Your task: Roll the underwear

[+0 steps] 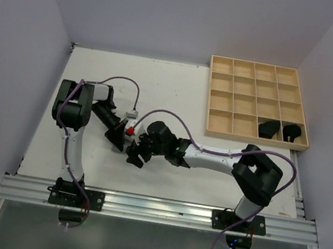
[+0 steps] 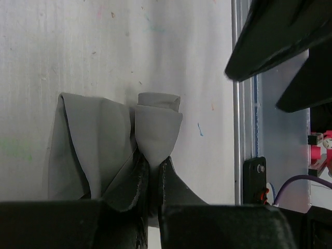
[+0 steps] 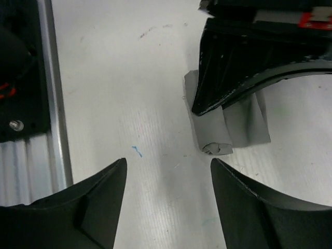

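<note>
Seen from above, the left gripper (image 1: 117, 136) points down at the middle of the white table (image 1: 178, 89), and its dark body hides what is under it. The left wrist camera shows what the overhead view does not. The gripper's fingers are closed tight on a fold of the grey underwear (image 2: 98, 150). The cloth lies flat on the table to the left of the pinch. A narrower part, rolled over at its far end, stands straight ahead of the pinch.

Just to the right in the overhead view is the right gripper (image 1: 135, 155), close beside the left one. The right wrist camera shows its two fingers spread wide apart over bare table, holding nothing. The grey underwear lies just beyond them, partly under the left gripper, with the end of the small roll facing the camera. This view also shows a small blue mark (image 3: 136, 151) on the table and an aluminium rail (image 3: 52, 104) at the left edge.

At the far right of the overhead view, the wooden grid tray (image 1: 221, 95) holds two pieces of black underwear (image 1: 270, 128) in the last two compartments of its nearest row.
</note>
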